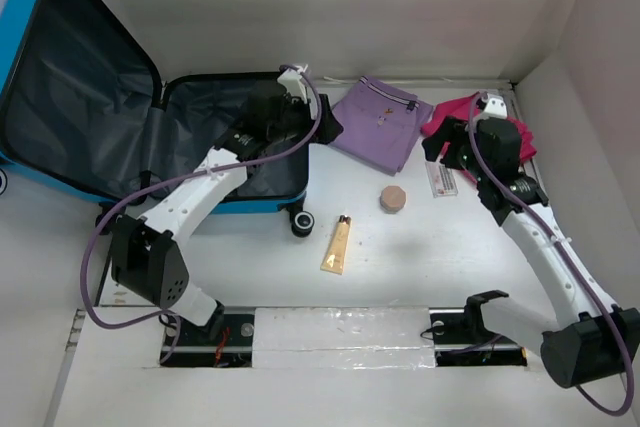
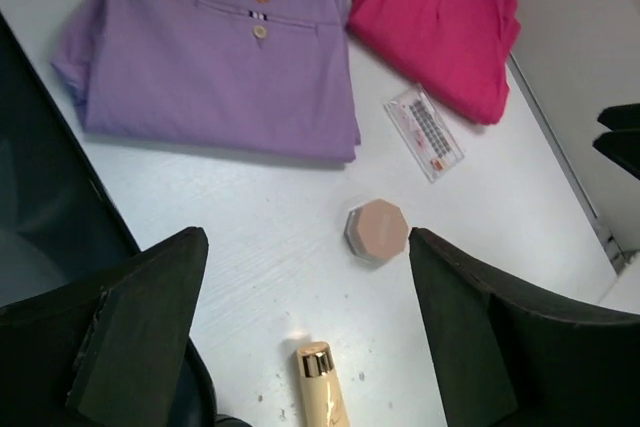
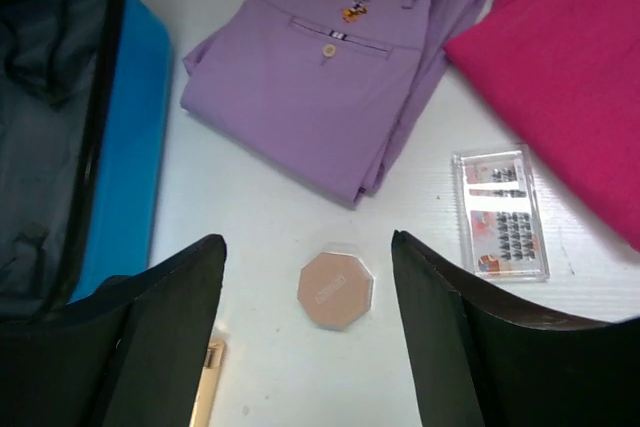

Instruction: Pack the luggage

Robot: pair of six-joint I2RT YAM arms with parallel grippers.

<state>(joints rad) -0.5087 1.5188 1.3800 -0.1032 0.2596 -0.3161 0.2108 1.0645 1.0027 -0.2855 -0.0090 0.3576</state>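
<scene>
Left gripper (image 2: 305, 247), as you had it, hung w/ both black fingers spread wide and nothing btwn them, above the white table (image 1: 420, 267) at the right edge of the luggage (image 1: 80, 97). Right gripper (image 3: 307, 242) was likewise spread and holding nothing, up over the far-right items. Your luggage lay open at the far left: base half flat on the table, lid swung up and back to the left, dark grey lining in both, blue shell on the outer edges. The left arm hid part of the base, so I couldn't tell what, if anything, was inside.

Outside it, you had folded purple shorts (image 1: 380, 122) just right of the case, w/ a folded pink garment (image 1: 465, 117) further right. A clear lash box (image 1: 441, 181) sat just beside the pink garment, on its near side. An octagonal tan compact (image 1: 394, 198) sat near that box, and a cream tube w/ gold cap (image 1: 337, 245) lay nearer the arm bases, by a black wheel (image 1: 301, 226).
</scene>
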